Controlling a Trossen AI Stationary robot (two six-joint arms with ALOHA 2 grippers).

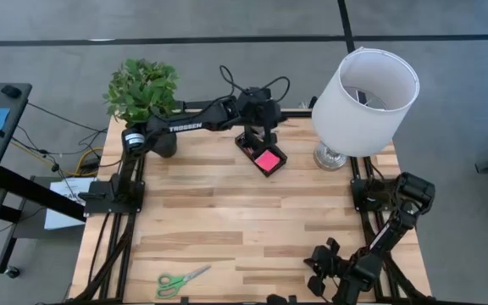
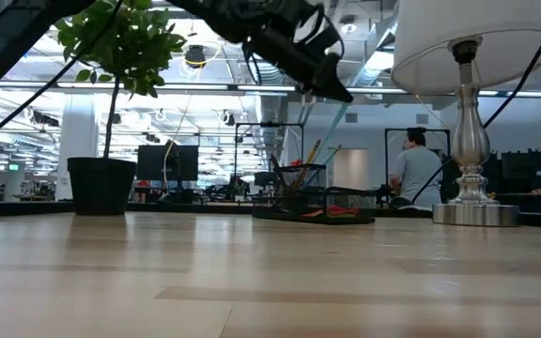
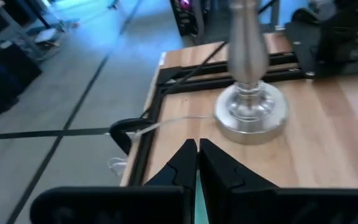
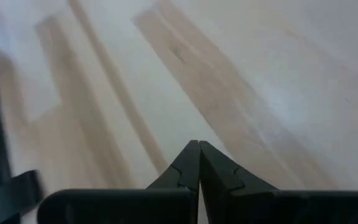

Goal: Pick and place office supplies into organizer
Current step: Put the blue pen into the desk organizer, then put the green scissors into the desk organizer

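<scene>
The black organizer [image 1: 250,146] stands near the table's far edge, with a pink sticky-note pad [image 1: 268,159] in its low tray. In the low view the organizer [image 2: 289,183] has pencils standing in its taller section. My left gripper [image 1: 259,127] hovers just above it, shut on a teal pen [image 2: 343,117]. Green-handled scissors [image 1: 182,280] lie flat near the table's near edge. My right gripper [image 1: 320,269] waits shut above the table's near right corner, over bare wood [image 4: 199,146]. My left gripper [image 3: 198,149] pinches the teal pen [image 3: 199,208] between its two fingers. It comes from above, slanting down over the organizer. The pen hangs below the fingers, tilted, and its lower end [image 2: 334,141] points into the organizer's taller section; whether it touches there I cannot tell.
A white lamp [image 1: 364,93] stands right of the organizer, its metal base [image 3: 250,112] close to my left gripper. A potted plant [image 1: 142,89] is at the far left corner. Bare wood fills the table's middle. A person [image 2: 416,169] sits in the room behind.
</scene>
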